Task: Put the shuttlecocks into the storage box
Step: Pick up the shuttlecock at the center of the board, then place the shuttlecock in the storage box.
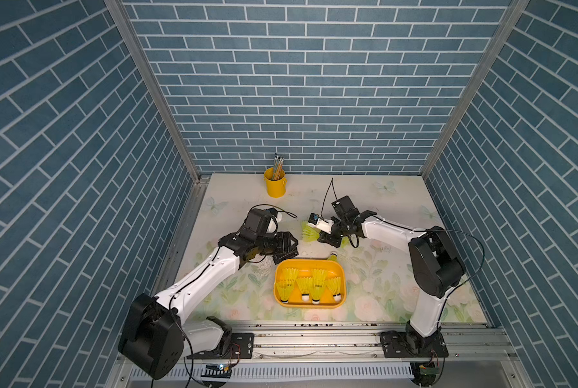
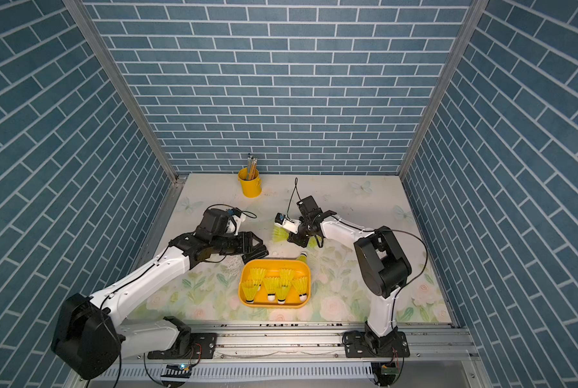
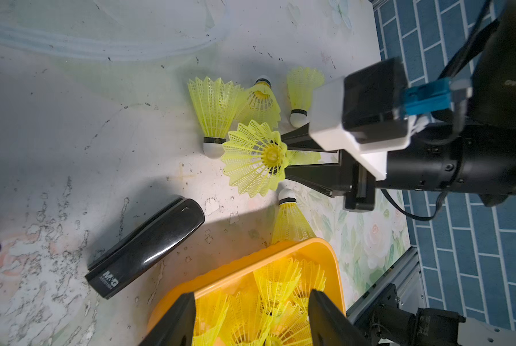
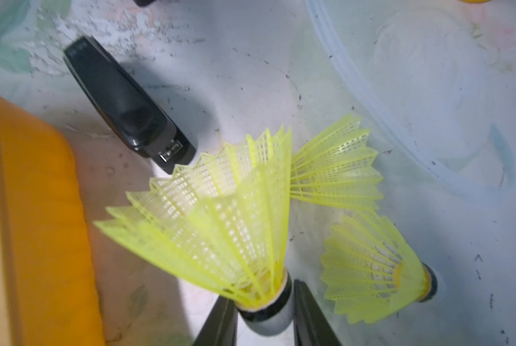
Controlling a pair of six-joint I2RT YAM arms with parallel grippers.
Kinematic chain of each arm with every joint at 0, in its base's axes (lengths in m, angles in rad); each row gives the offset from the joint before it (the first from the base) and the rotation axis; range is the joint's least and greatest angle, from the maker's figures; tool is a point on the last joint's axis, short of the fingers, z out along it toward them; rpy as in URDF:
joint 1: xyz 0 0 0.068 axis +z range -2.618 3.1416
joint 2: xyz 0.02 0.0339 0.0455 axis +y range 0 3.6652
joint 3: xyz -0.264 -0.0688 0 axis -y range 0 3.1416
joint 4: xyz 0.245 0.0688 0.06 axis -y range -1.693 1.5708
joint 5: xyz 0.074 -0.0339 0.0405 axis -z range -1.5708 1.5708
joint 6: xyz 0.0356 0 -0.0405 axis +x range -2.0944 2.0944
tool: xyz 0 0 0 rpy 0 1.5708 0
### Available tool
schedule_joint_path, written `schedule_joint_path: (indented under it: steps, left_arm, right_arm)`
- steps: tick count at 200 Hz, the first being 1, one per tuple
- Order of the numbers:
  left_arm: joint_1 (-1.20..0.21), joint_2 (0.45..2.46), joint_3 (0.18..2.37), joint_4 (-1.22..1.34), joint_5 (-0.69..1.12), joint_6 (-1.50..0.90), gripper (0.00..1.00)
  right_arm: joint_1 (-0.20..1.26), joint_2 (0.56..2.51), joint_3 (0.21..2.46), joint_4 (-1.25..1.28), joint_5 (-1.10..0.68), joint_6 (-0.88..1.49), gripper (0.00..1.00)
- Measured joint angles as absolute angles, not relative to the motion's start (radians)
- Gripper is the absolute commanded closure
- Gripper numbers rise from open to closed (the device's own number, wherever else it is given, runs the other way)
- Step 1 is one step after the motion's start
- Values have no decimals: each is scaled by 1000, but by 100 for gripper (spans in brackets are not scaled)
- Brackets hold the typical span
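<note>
The storage box (image 1: 331,267) sits near the front of the tabletop (image 1: 398,201) and contains 6 shuttlecocks (image 1: 304,285), white tips toward the front. The left claw (image 3: 252,295) hangs over the box's rear-left corner, fingers apart. A black stapler (image 3: 148,245) lies on the tabletop beside that corner. 1 loose shuttlecock (image 1: 333,258) lies just behind the box's rear rim. Farther back, the right claw (image 4: 264,317) is clamped on the white tip of the held shuttlecock (image 4: 214,224). 4 more shuttlecocks (image 3: 214,110) lie on the tabletop close by. A yellow bucket (image 1: 274,186) holding pencils (image 1: 277,164) stands by the rear wall.
</note>
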State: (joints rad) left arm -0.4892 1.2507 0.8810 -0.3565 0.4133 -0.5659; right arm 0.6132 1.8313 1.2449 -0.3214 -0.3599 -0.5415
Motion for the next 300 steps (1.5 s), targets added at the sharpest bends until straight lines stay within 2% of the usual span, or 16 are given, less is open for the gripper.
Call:
schedule_joint_path:
  steps: [57,107,134,175,202,300]
  left_arm:
    - [-509,1213,852,-342,409,-568,34]
    - [-599,1145,808,-321,367,-573,34]
    - [-666,1102,781,-315,330,-584,34]
    - [-788,1044,749,-313,266,-598,35]
    - [-856,1004,724,-312,226,-612,35]
    - [-984,955,673,-315,138,-651,35]
  right_arm:
    - [615,1625,1126,-321,-392,-279,90]
    - [660,1296,905,-296,-409,73,91]
    - [741,1133,810,-293,-390,307,91]
    - [910,986,696,-297,-322,649,92]
    - [972,879,625,-305,-264,834,93]
    - [1118,845,507,-301,-142,1182,92]
